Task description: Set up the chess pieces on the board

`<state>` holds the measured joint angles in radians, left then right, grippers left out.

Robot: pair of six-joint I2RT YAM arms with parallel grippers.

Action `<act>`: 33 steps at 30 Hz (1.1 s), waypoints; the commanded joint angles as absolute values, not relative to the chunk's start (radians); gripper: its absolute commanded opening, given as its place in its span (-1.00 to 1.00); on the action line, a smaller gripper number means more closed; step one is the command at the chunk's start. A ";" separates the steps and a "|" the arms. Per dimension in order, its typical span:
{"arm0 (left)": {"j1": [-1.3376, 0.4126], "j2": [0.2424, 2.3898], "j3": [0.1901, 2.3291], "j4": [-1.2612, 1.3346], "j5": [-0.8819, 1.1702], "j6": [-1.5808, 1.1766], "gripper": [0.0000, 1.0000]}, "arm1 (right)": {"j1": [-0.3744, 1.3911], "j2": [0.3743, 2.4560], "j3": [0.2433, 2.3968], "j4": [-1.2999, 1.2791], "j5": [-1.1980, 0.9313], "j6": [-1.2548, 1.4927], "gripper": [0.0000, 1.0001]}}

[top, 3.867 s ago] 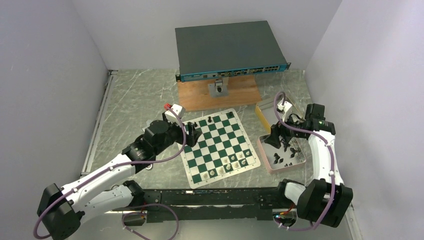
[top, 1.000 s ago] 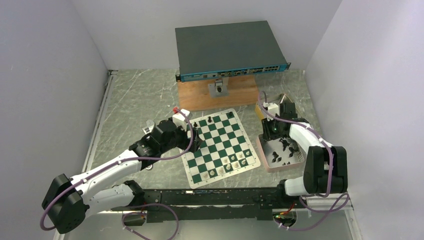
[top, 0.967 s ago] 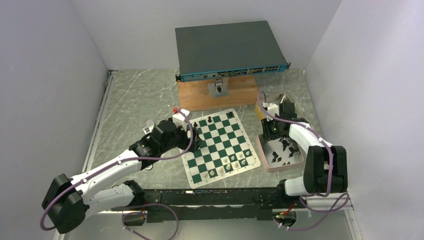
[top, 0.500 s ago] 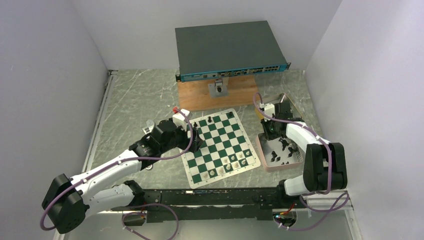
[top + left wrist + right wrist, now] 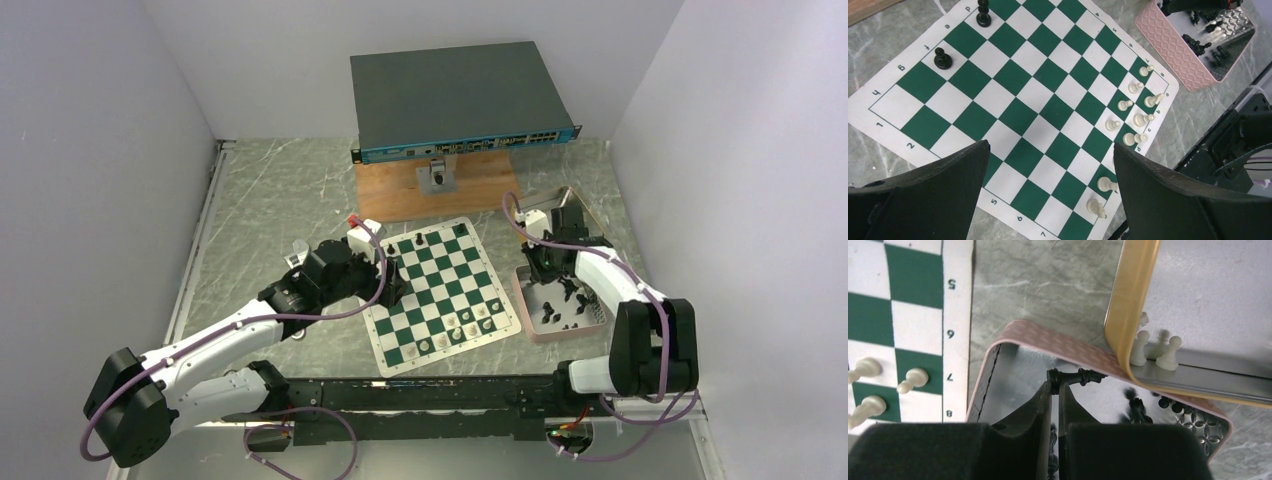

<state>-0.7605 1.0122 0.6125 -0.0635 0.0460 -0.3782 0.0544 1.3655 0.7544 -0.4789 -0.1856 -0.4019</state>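
The step in hand looks like a pick-up from the pink tray [image 5: 1058, 342], which sits on the table [image 5: 280, 200] just right of the board [image 5: 1048, 107]. The right hand [image 5: 1055, 387] reaches down into the tray's far left corner. Its fingers are pressed nearly together, pinching one end of a black piece [image 5: 1080, 376] that lies on its side (which chessman it is cannot be told). More black pieces lie loose in the tray, and a yellow tin [image 5: 1133, 300] overlaps its far edge.

Next, I judge, the piece must be lifted clear of the tray wall, carried left, turned upright and set on a far-row square, near the black pawn [image 5: 943, 58] already standing there.

The right arm bends at the elbow with its wrist pointing down. The left arm stretches diagonally to the board's left edge. The left hand [image 5: 1050, 147] hovers above the board, spread wide and holding nothing.
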 commanded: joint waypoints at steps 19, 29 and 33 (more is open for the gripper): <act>-0.759 1.014 0.621 0.055 0.166 -0.389 0.98 | 0.057 1.152 0.624 -0.668 -0.198 -1.003 -0.92; -0.759 1.020 0.622 0.054 0.170 -0.388 0.98 | 0.058 1.188 0.637 -0.650 -0.204 -1.086 -0.86; -0.759 1.019 0.627 0.049 0.170 -0.383 0.98 | 0.057 1.182 0.644 -0.657 -0.218 -1.163 -0.84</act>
<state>-0.7605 1.0183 0.6125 0.0174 0.1467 -0.3832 0.0544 1.1873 0.6296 -0.6792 -0.2077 -1.0599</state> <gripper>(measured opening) 0.989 0.076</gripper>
